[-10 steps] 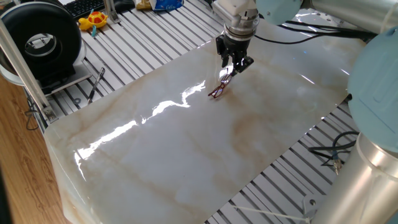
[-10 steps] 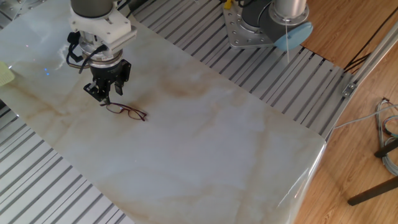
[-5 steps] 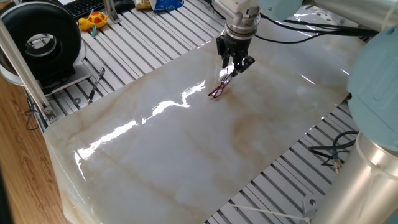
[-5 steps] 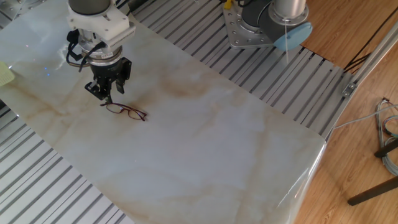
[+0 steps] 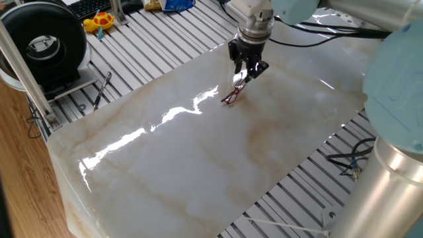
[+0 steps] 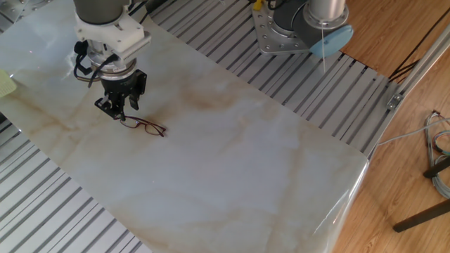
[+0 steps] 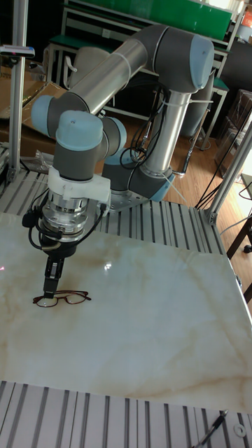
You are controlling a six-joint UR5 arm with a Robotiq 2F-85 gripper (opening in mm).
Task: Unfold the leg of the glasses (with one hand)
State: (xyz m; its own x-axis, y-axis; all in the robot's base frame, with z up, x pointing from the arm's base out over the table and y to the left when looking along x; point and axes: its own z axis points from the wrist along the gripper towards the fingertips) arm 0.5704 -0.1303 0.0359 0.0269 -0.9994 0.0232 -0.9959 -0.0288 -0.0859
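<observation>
Fingers pointing straight down, tips about half open at one end of the glasses; whether clamped on the leg, impossible to tell. Glasses lying on the marble table, toward its far side in one fixed view, directly under the gripper.

My work surface is a glossy cream marble-look slab with tan veining and bright glare streaks, lying on a bench of ribbed aluminium slats. Off the slab's far end in one fixed view: a black round fan-like unit, a keyboard, a yellow toy and a dark pen-like tool on the slats. Wood-plank floor lies beside the bench, with cables trailing on it; the tall fixed view shows a green panel behind.
</observation>
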